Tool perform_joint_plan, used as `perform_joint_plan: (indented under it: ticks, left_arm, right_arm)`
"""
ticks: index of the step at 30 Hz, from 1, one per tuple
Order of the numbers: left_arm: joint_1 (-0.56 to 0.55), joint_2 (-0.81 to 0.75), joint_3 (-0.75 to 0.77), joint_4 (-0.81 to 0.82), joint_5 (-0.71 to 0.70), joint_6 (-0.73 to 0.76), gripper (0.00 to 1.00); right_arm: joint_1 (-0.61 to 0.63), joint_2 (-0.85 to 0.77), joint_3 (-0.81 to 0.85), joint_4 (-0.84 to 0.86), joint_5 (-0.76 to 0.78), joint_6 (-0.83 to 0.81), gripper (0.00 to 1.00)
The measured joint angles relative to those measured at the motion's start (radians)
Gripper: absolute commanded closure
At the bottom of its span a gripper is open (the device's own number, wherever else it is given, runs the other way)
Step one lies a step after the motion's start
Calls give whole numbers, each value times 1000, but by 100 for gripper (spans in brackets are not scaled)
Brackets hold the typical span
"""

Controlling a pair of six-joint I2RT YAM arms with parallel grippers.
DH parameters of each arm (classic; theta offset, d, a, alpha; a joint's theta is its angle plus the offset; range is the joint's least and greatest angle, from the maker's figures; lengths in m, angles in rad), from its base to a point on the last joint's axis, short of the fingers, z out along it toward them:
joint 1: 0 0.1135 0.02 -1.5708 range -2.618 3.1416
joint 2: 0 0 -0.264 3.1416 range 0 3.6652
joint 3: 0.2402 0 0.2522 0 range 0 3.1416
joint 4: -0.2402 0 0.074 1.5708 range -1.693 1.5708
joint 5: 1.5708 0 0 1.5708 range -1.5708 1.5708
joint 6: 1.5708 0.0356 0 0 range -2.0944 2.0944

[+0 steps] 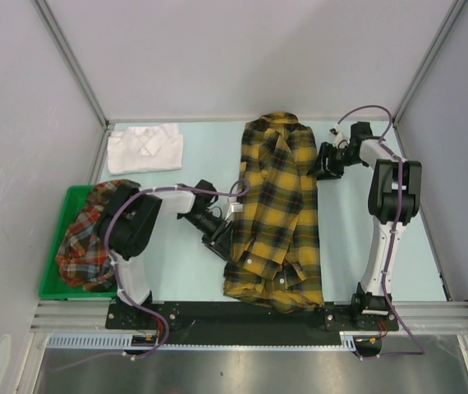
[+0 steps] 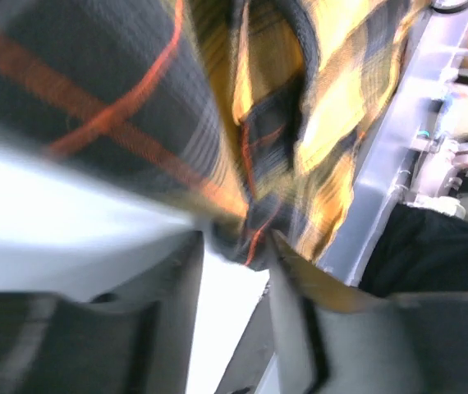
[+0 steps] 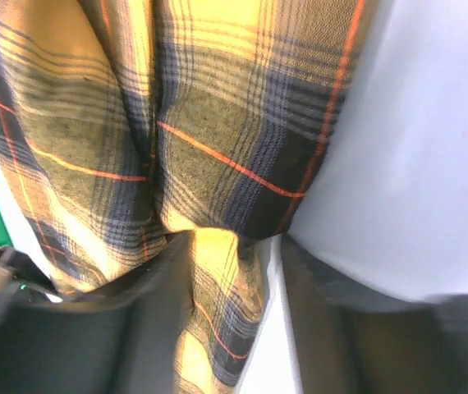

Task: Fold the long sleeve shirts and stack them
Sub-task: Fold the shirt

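- I see the yellow plaid shirt lying lengthwise mid-table, collar at the far end
- My left gripper is opening at its left edge
- My right gripper is opening at its right edge
- White shirt folded far left; red plaid shirt in the green bin

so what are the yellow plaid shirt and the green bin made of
Yellow plaid shirt: looks like soft woven cloth, matte; it wrinkles and drapes, and the right wrist view shows the weave. Green bin: probably rigid plastic, smooth with an even colour and straight, stiff rim.
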Motion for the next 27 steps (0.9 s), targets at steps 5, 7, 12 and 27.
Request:
perform_joint_plan:
  ticks: [5,7,12,27]
  left_arm:
    - [37,-212,-55,5,-67,84,35]
    - [38,-330,-58,7,-94,134,29]
    - [29,-682,-62,18,-171,349,6]
    - [28,-522,-90,159,-206,292,38]
  right_arm:
    - [-42,-58,2,-26,34,-73,18]
    - [-65,-121,-28,-37,31,-126,9]
    - [-85,-544,-254,-74,22,-378,0]
    - [238,-1056,-770,-175,133,-635,13]
